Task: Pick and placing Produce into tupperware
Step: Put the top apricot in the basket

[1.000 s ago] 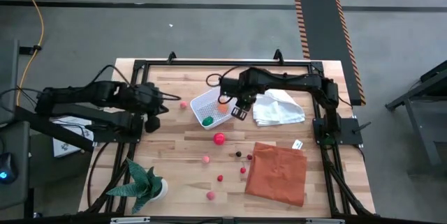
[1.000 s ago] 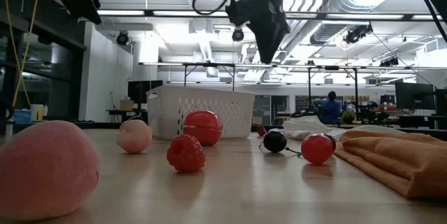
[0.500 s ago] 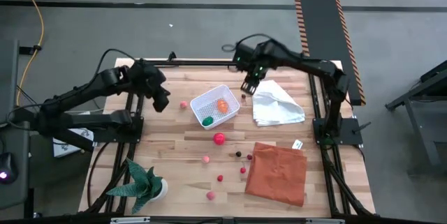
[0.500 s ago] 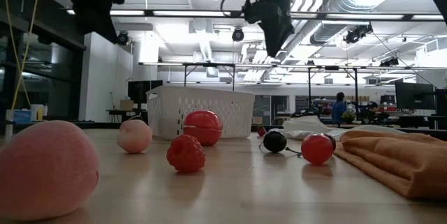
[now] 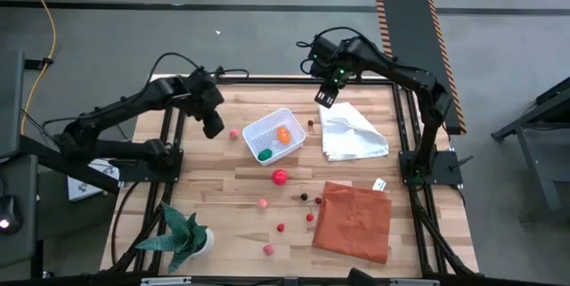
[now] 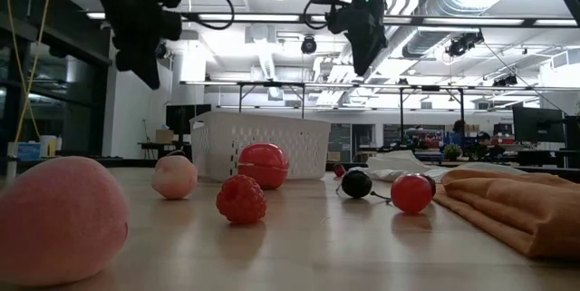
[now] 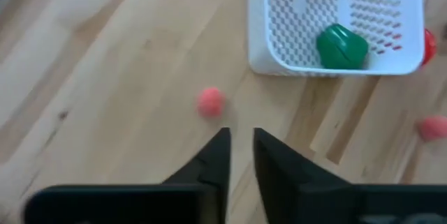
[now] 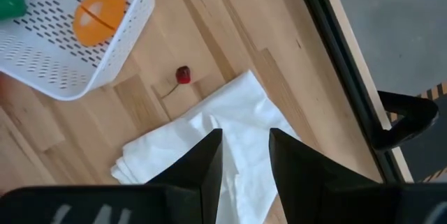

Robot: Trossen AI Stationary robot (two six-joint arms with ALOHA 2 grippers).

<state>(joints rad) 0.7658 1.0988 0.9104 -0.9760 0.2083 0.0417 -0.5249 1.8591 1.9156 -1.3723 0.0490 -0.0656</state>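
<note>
Nearest the low camera we see a large pink fruit [image 6: 56, 218] on the wooden table [image 5: 232, 188], then a raspberry [image 6: 241, 199], a pale pink ball [image 6: 174, 176] and a red ball [image 6: 263, 165], with a dark cherry [image 6: 356, 182] and a red cherry [image 6: 412, 193] beside the orange cloth [image 5: 353, 221]. A potted plant [image 5: 185, 237] stands at the near left corner. Farther back sits the white tupperware [image 5: 273, 135], holding an orange piece [image 5: 282, 134] and a green piece [image 5: 264, 154]; the other produce lies loose on the table outside it. Beside the tub, a small pink ball [image 5: 234, 133] lies on its left and a small cherry [image 8: 182, 75] lies between it and the white cloth [image 5: 352, 137]. We find the left gripper [image 7: 239, 155] raised above the pink ball, jaws a narrow slit apart and holding nothing. The right gripper [image 8: 244, 158] hangs over the white cloth at the far edge, jaws partly apart, also empty.
</note>
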